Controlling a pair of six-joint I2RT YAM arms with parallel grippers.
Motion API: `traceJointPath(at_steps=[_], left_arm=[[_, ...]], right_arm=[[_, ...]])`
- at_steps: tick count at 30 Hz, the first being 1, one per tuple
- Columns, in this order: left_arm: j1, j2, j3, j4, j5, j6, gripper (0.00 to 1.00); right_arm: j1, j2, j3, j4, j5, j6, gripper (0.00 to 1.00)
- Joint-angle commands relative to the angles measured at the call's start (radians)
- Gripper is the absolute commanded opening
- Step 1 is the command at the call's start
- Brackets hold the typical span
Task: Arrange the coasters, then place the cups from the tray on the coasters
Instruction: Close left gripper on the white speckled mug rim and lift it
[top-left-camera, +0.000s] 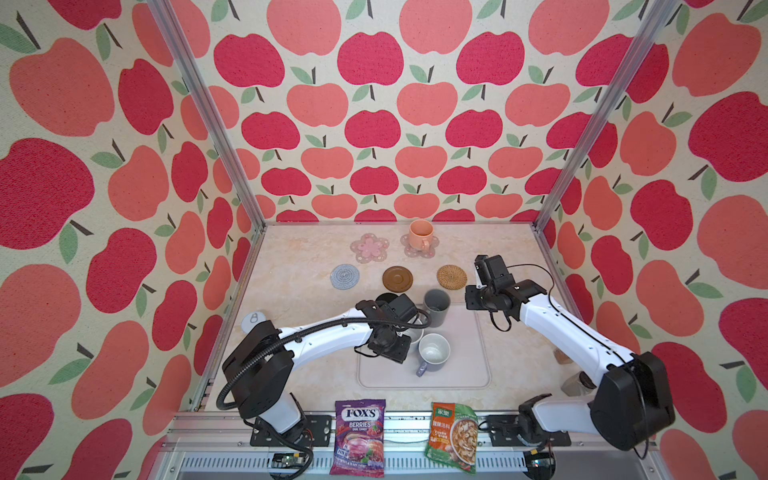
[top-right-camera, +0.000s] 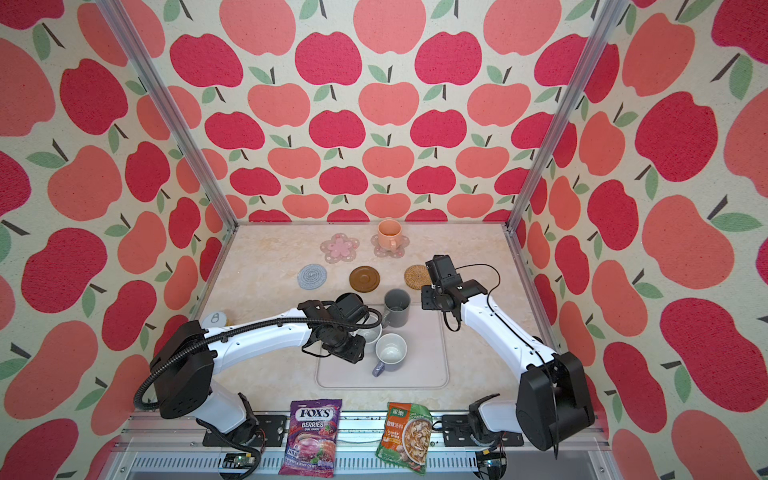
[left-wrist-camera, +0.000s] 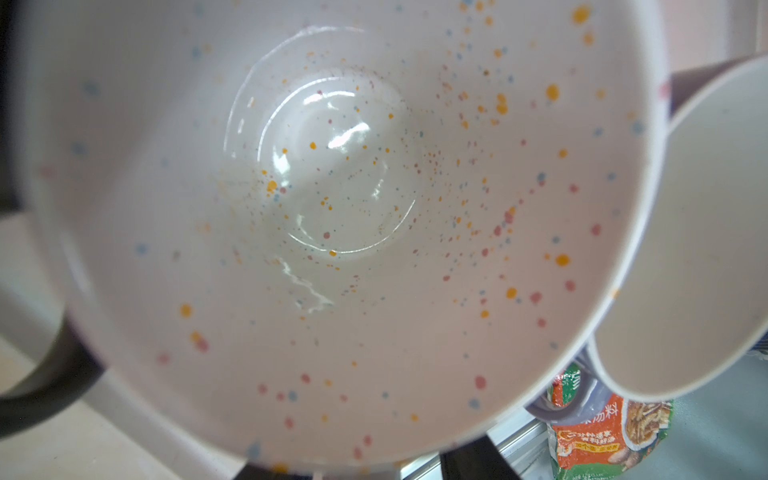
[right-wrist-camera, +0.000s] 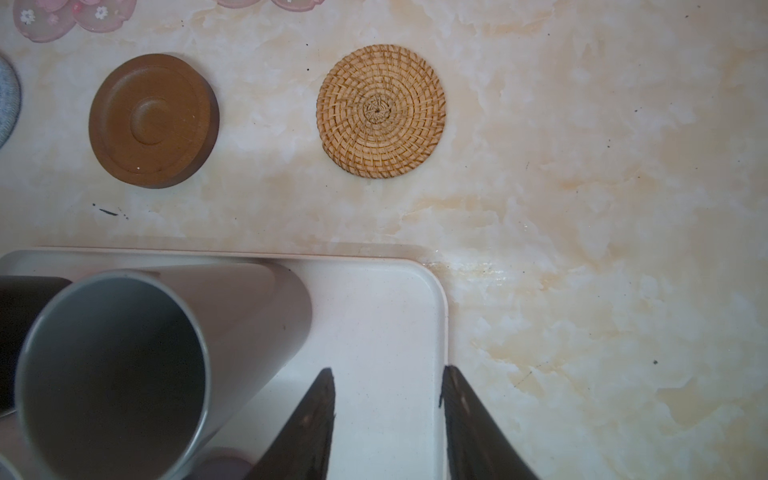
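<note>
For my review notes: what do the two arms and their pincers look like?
The two arms match: the left arm and right arm have glossy white link shells with bulky black joint housings and black wrist units. A thick black corrugated hose runs along the left arm. The right arm carries a thin black wire. The right pincer has two dark, tapering fingers.

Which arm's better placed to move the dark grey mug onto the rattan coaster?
Right: the right gripper hangs open beside the dark grey mug, rattan coaster just beyond; the left arm is over the speckled mug.
</note>
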Motion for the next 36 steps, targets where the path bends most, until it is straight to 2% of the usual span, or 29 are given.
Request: traceJointPath(at_steps=[1,7,10,19,22,25,32,36], left_arm=[[-0.012,0.001,0.020,-0.018,-0.018,0.009,0.46],[-0.020,-0.021,0.008,-0.026,-0.069,-0.004,0.44],[-0.020,-0.019,0.013,-0.022,-0.079,0.000,0.34],[-0.022,0.015,0.017,0.016,-0.067,-0.005,0.21],[-0.022,0.016,0.011,0.029,-0.069,-0.017,0.14],[-0.022,0.028,0.016,0.023,-0.069,-0.030,0.20],[-0.052,0.038,0.032,0.005,-0.093,-0.027,0.07],[-0.064,0.037,0.044,-0.018,-0.115,-0.029,0.03]], right_arm=[[0.004,-0.023,-0.013,-0.007,-0.013,0.024,0.45],[0.005,-0.021,-0.009,0.001,-0.027,0.033,0.45],[0.005,-0.018,-0.010,0.003,-0.027,0.034,0.45],[0.005,-0.027,-0.018,-0.003,-0.025,0.035,0.45],[0.005,-0.029,-0.024,-0.003,-0.023,0.036,0.45],[0.005,-0.030,-0.026,-0.002,-0.023,0.035,0.45],[0.005,-0.033,-0.032,0.001,-0.025,0.037,0.45],[0.005,-0.039,-0.043,0.008,-0.026,0.040,0.45]])
